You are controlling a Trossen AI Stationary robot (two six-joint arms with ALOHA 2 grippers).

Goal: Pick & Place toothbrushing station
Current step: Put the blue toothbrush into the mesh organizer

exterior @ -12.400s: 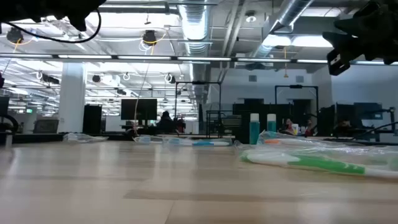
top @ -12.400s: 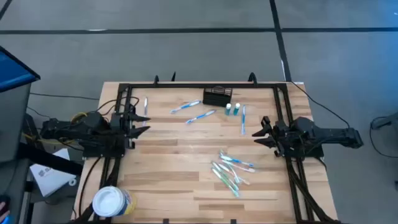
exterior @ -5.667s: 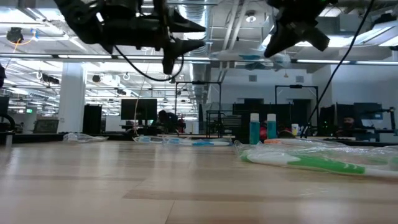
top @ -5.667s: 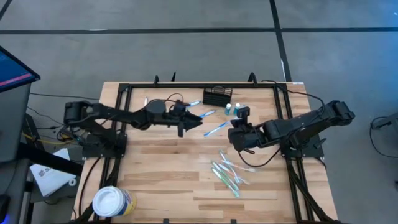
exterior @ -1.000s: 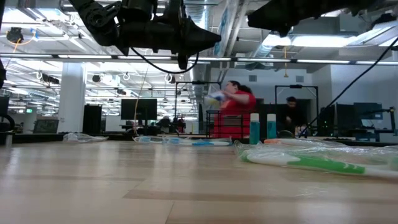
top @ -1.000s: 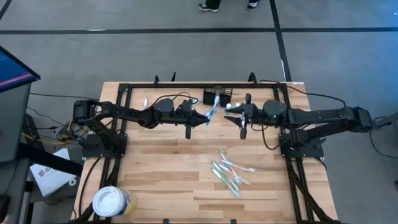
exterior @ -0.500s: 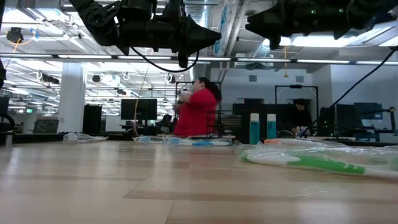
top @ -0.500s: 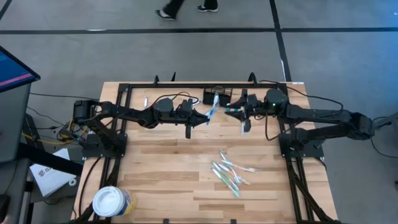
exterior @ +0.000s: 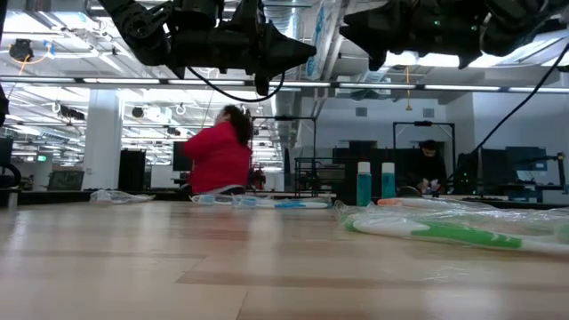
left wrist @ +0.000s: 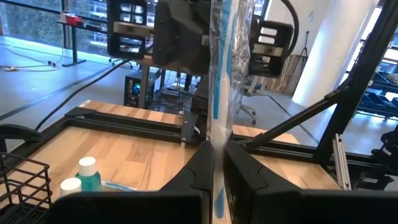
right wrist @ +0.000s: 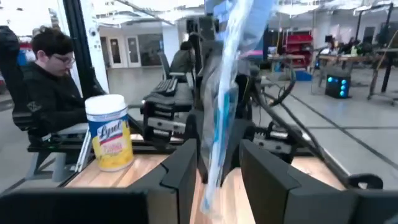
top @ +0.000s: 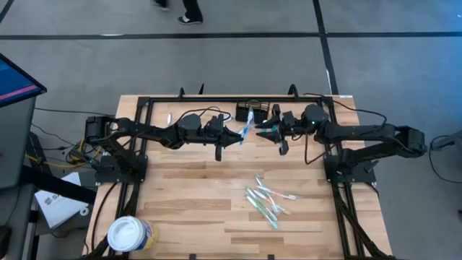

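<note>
Two arms meet beside the caddy at the far edge of the counter.

High view: the small black wire-mesh caddy (top: 252, 112) stands on the wooden counter (top: 195, 195) at its far edge; the left end effector (top: 237, 136), clamped on a blue plastic-wrapped toothbrush (top: 248, 123), is just beside it. The right end effector (top: 266, 131) faces it. Left wrist view: fingers (left wrist: 199, 165) pinch the wrapper. Right wrist view: its partly parted fingers (right wrist: 183, 165) flank a wrapped blue toothbrush; contact is unclear.
</note>
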